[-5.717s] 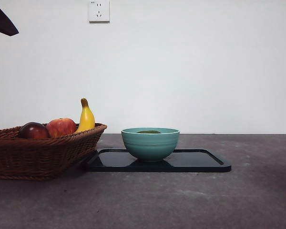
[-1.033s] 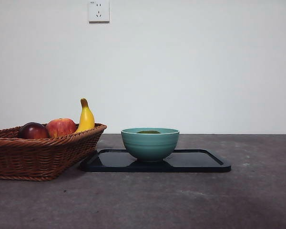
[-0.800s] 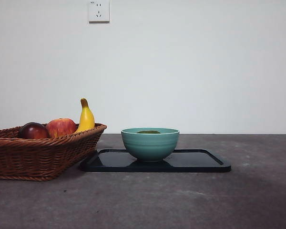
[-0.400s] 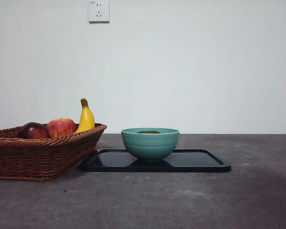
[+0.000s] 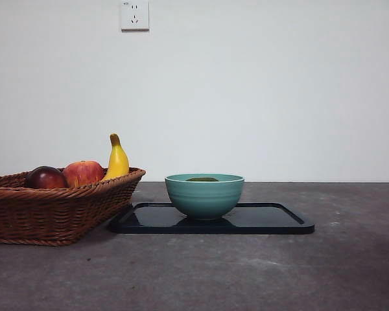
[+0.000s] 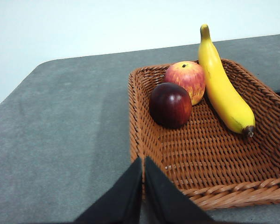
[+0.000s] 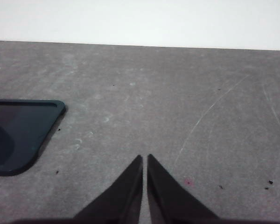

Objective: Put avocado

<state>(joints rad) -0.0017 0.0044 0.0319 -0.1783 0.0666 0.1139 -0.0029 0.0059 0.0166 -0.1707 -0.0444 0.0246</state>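
The avocado [image 5: 202, 179] lies inside the teal bowl [image 5: 204, 195]; only its dark olive top shows over the rim in the front view. The bowl stands on a black tray [image 5: 272, 218]. My left gripper [image 6: 143, 161] is shut and empty, hanging above the near edge of the wicker basket [image 6: 210, 154]. My right gripper [image 7: 144, 158] is shut and empty over bare table, to the side of the tray's corner [image 7: 23, 130]. Neither arm shows in the front view.
The wicker basket [image 5: 52, 207] at the left holds a dark red-purple fruit [image 6: 170, 105], a red-yellow apple [image 6: 186, 79] and a banana [image 6: 221, 88]. A wall socket [image 5: 134, 14] sits high on the white wall. Grey table stretches right of the tray.
Five seconds ago a black arm tip showed at the top left corner of the front view; it has since left the view. Bowl, tray and basket have not moved.
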